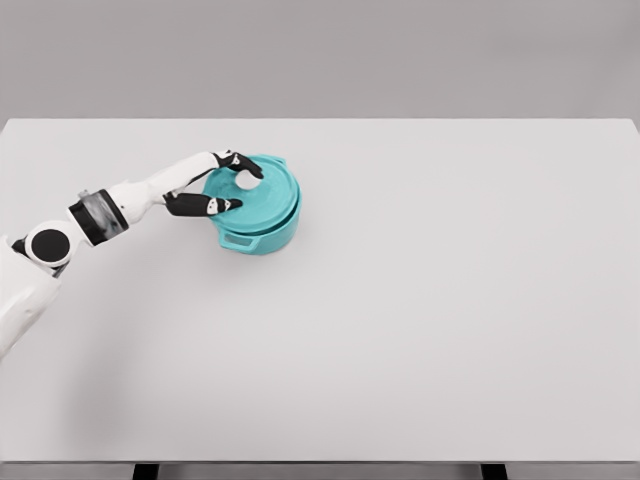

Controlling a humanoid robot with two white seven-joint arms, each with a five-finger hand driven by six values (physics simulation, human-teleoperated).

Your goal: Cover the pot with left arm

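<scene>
A teal pot (262, 238) with two side handles stands on the left half of the white table (440, 300). Its teal lid (270, 198) lies on top of it, with a white knob (247, 181) at the centre. My left hand (247, 189) reaches over the lid from the left. The black fingers (243, 163) lie just behind the knob and the thumb (218, 206) lies in front of it. The fingers are spread, with a gap between the thumb and the knob. My right arm does not show.
My left forearm (130, 200) crosses the table's left edge towards the pot. No other objects stand on the table.
</scene>
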